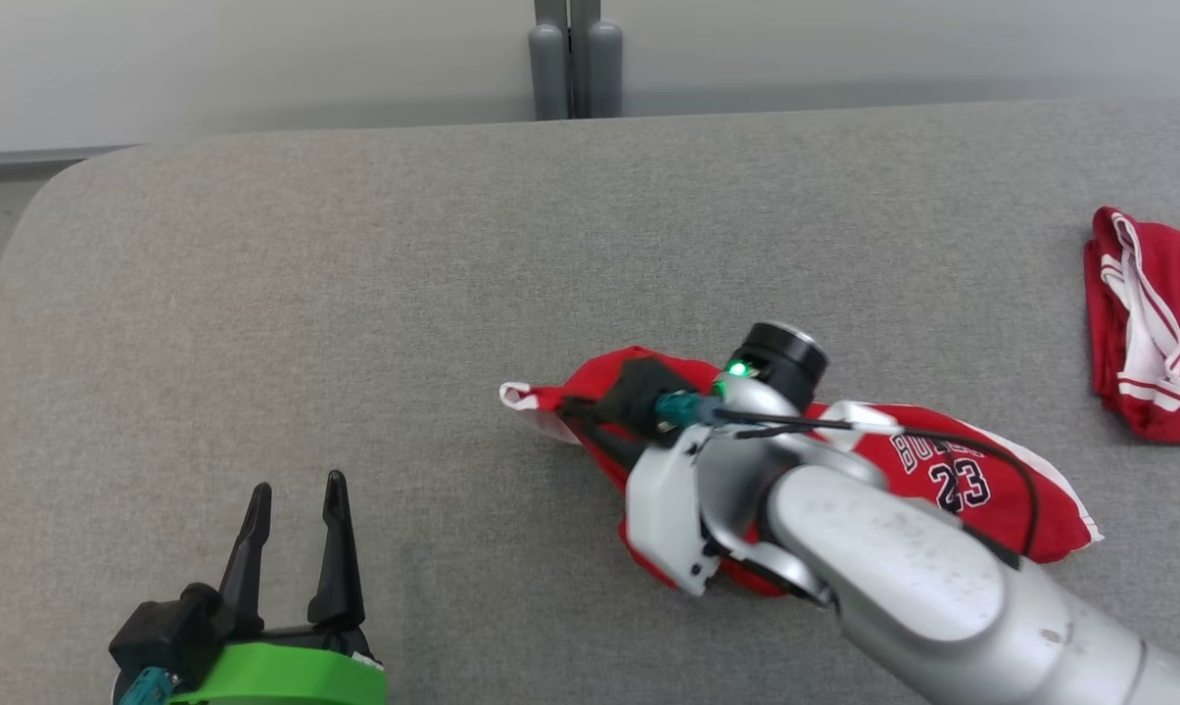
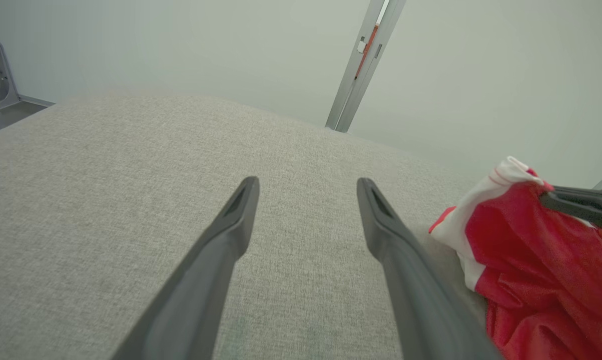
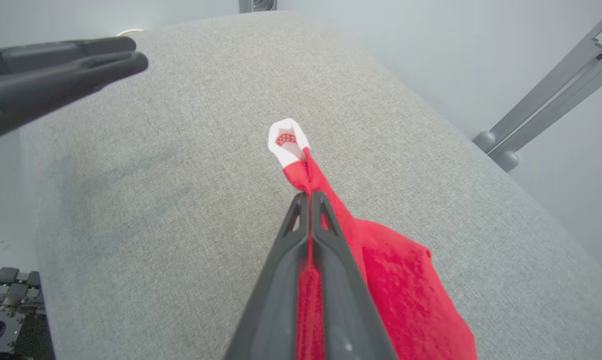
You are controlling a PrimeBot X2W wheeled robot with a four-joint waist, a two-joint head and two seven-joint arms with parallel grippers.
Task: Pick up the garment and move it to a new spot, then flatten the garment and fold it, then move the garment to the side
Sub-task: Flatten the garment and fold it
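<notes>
A red jersey (image 1: 981,480) with white trim and the number 23 lies crumpled on the grey cushion (image 1: 354,294), right of the middle. My right gripper (image 1: 572,411) is shut on the jersey's left end; the right wrist view has its fingers (image 3: 308,200) pinched together on red cloth (image 3: 395,280), a white-edged tip (image 3: 287,140) poking out beyond them. My left gripper (image 1: 296,494) stands open at the lower left, nothing between its fingers (image 2: 241,210), apart from the jersey (image 2: 540,260), which lies to its right.
A second red garment with white stripes (image 1: 1153,323) lies folded at the cushion's far right edge. A grey post (image 1: 575,59) stands behind the cushion's back edge. The cushion's left corner (image 1: 51,225) is rounded.
</notes>
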